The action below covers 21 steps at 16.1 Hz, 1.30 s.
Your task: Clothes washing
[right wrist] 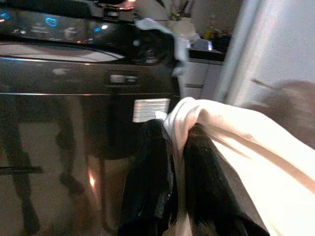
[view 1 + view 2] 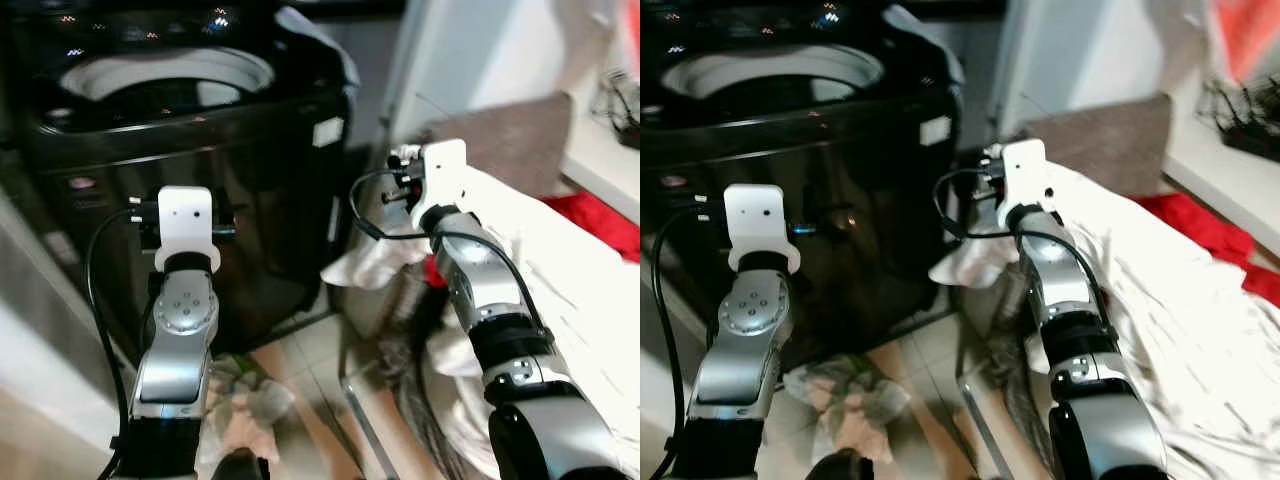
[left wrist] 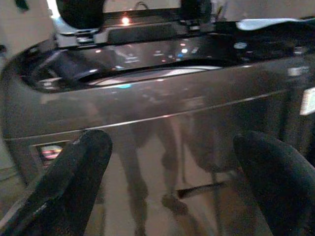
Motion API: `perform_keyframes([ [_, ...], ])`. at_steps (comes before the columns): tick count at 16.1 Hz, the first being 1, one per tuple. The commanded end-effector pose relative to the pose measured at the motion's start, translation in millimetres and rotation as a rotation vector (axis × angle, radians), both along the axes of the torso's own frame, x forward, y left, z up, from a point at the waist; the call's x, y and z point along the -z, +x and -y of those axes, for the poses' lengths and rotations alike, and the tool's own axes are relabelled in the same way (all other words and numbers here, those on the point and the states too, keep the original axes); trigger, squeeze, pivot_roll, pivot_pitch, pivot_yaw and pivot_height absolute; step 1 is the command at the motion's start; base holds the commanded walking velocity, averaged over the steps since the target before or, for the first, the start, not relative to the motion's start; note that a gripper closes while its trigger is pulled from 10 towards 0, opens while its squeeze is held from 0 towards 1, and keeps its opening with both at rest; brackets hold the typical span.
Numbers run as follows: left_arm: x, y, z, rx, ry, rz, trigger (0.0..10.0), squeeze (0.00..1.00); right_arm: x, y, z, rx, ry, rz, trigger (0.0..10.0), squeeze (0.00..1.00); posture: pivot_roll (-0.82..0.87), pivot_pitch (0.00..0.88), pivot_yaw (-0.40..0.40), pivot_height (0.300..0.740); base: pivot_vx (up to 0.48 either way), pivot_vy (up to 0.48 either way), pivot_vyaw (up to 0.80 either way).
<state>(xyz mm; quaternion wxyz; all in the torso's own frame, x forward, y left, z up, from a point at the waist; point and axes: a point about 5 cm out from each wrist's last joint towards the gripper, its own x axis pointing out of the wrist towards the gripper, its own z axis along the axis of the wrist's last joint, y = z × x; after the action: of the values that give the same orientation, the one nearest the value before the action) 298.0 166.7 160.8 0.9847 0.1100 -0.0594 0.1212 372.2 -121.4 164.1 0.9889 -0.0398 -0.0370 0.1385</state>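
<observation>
- Right gripper [image 1: 172,162] clamped on white cloth [image 1: 236,142]; left gripper [image 3: 172,182] spread, empty.
- Washer [image 2: 180,130] at 11 o'clock.
- Risk: trailing cloth snags on the pile, slips free.

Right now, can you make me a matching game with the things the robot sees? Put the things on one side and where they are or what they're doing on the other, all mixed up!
Things:
1. washing machine
2. white cloth
3. left gripper
4. red cloth

Places or states:
A. pinched between two black fingers
B. lying on the pile at the robot's right
C. open, holding nothing
D. black, with its top open, right in front

Pairs: 1-D, 2-A, 3-C, 4-B
</observation>
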Motion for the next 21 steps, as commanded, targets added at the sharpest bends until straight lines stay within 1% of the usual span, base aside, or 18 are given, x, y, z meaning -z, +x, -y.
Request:
perform_keyframes([
  [1,-3,-0.7,2.0,0.007,0.021,0.017,10.0,0.00,-2,0.0,-1.0,-0.013,0.006,0.016,10.0,0.00,0.07,0.000,-0.085,0.740,0.000,0.000,0.48],
  [4,-6,1.0,7.1,0.033,0.071,0.026,10.0,0.00,-1,1.1,1.0,-0.015,0.010,0.013,10.0,0.00,0.07,0.000,-0.082,0.740,0.000,0.000,0.48],
  [5,-7,1.0,8.1,0.028,0.122,0.023,10.0,0.00,-1,1.4,1.4,-0.015,0.010,0.014,10.0,0.00,0.07,0.000,-0.081,0.740,0.000,0.000,0.48],
  [6,-6,1.1,8.3,0.026,0.135,0.020,10.0,0.00,-1,1.6,1.7,-0.014,0.010,0.014,10.0,0.00,0.07,0.000,-0.081,0.740,0.000,0.000,0.48],
  [7,-6,0.6,9.3,0.035,0.112,0.024,10.0,0.00,-1,2.2,2.7,-0.012,0.012,0.012,10.0,0.00,0.07,0.000,-0.080,0.740,0.000,-0.480,0.48],
  [10,-7,0.3,10.4,0.031,0.101,0.030,10.0,0.00,-3,3.8,0.9,-0.025,0.018,0.017,10.0,0.00,0.07,0.000,-0.080,0.740,0.000,-0.480,0.48],
  [14,-6,1.8,13.2,0.037,0.106,0.021,10.0,0.00,-5,4.5,-2.5,-0.042,0.019,0.023,10.0,0.00,0.07,0.000,-0.082,0.740,0.000,-0.478,0.47],
  [15,-6,1.8,13.4,0.042,0.083,0.024,10.0,0.00,-4,4.3,-2.0,-0.042,0.018,0.023,10.0,0.00,0.07,0.000,-0.083,0.740,0.000,0.000,0.46],
  [17,-7,1.8,12.1,0.044,0.084,0.028,10.0,0.00,-4,4.1,0.3,-0.031,0.021,0.028,10.0,0.00,0.07,0.000,-0.083,0.740,0.000,0.000,0.47],
  [18,-8,2.1,12.5,0.047,0.082,0.030,10.0,0.00,-3,3.4,-3.0,-0.059,-0.028,0.034,10.0,0.00,0.07,0.001,-0.081,0.740,0.000,0.000,0.46],
  [19,-8,2.2,13.5,0.051,0.086,0.031,10.0,0.00,-3,3.4,-4.1,-0.048,-0.052,0.035,10.0,0.00,0.07,0.001,-0.081,0.740,0.000,0.000,0.49],
  [20,-8,2.4,14.0,0.053,0.088,0.030,10.0,0.00,-3,3.8,-4.5,-0.038,-0.053,0.035,10.0,0.00,0.07,0.001,-0.081,0.740,0.000,0.000,0.45],
  [21,-8,2.1,13.7,0.054,0.089,0.029,10.0,0.00,-4,4.4,-6.1,-0.043,-0.021,0.022,10.0,0.00,0.07,0.004,-0.078,0.740,0.000,0.000,0.43],
])
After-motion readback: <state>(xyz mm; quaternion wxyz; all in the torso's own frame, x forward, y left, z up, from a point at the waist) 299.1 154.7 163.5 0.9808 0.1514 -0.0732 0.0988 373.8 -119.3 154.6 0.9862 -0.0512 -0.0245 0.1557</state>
